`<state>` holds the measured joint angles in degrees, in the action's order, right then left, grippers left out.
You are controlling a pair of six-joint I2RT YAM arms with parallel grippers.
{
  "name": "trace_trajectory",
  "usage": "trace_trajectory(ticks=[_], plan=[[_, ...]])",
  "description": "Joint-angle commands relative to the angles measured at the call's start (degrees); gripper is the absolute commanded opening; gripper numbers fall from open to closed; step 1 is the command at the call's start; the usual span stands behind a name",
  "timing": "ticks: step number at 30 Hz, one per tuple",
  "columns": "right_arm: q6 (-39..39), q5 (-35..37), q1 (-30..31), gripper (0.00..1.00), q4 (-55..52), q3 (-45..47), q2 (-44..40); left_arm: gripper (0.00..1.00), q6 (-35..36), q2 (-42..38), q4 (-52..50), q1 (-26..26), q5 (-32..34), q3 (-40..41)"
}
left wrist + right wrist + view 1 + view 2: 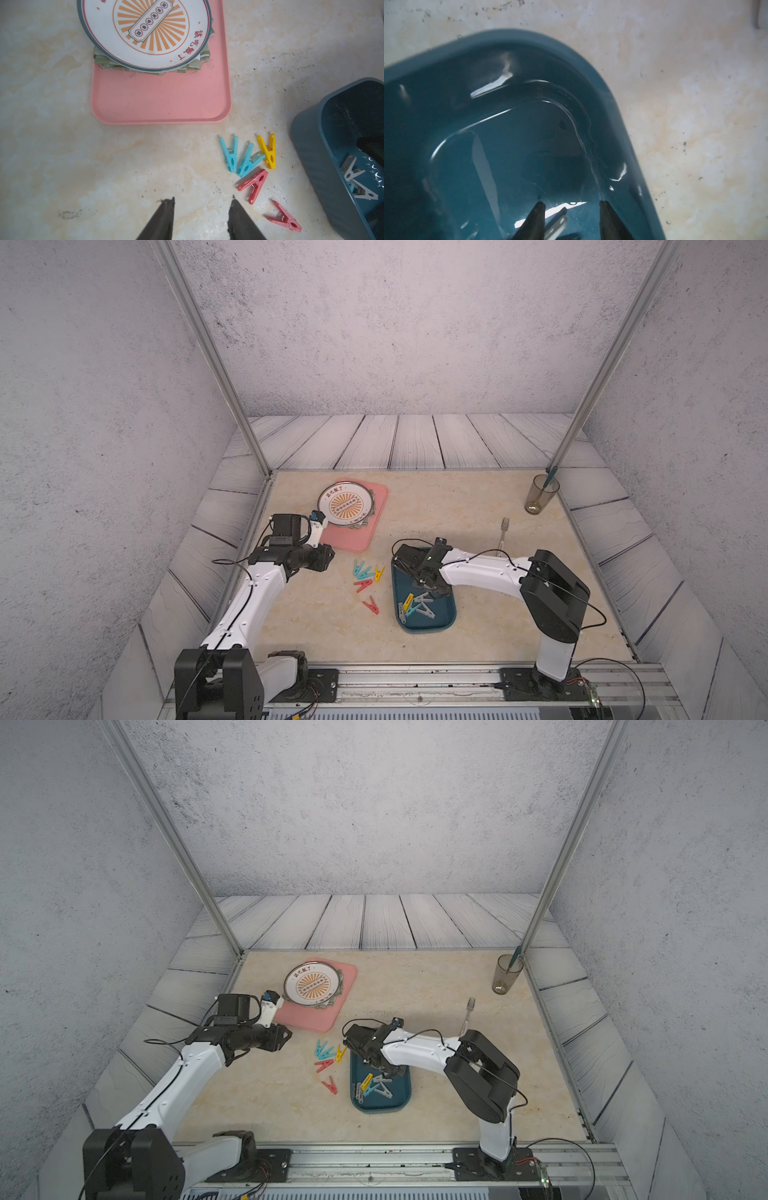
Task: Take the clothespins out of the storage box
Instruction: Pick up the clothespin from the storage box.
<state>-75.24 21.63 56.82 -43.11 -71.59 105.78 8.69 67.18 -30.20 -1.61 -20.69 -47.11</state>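
Since the job is emptying rather than filling, I read the worktop (478,510) as my drop zone, and its bare middle is where pegs get laid. The pink tray (353,537) sits at 10 o'clock from the storage box (440,614) with a plate on it, so I judge it no part of this. The box lies just toward 6 o'clock of the worktop's centre, long axis running 12 to 6. My right end effector (571,204) is down inside it, jaws partly open with a clear gap; a pale peg shows between them beside one finger, not clamped as far as I can see. My left end effector (202,200) hangs above bare worktop at 9 o'clock of the box, jaws parted and empty, well out of the right arm's way. Five clothespins (365,574) lie loose at the box's 9 o'clock, two teal, one yellow and two red, close enough for short carries. Several more, yellow, teal and grey (415,605), are heaped at the box's 6 o'clock end, so roughly half remain.
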Motion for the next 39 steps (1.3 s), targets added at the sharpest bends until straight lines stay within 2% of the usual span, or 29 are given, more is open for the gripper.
trace_trajectory(ticks=[1,8,16,31,39], plan=[[-3.75,-3.83,0.05,0.46,3.66,0.05,-0.63,0.48,0.45,0.50,-1.01,0.46,-1.76,-1.03],[-6.75,-5.92,0.00,0.44,4.36,1.24,0.96,0.48,0.54,0.40,-1.09,0.48,-1.72,-0.79],[-9.72,0.61,1.84,0.43,-0.68,2.94,-2.89,0.48,0.48,1.02,-0.84,0.50,-2.11,-0.79],[-9.32,-4.38,2.59,0.42,4.00,3.63,0.26,0.48,0.48,0.58,-1.01,0.49,-2.19,-0.78],[-9.13,-4.68,2.60,0.36,5.56,3.91,0.99,0.48,0.45,0.59,-1.01,0.47,-2.01,-0.70]])
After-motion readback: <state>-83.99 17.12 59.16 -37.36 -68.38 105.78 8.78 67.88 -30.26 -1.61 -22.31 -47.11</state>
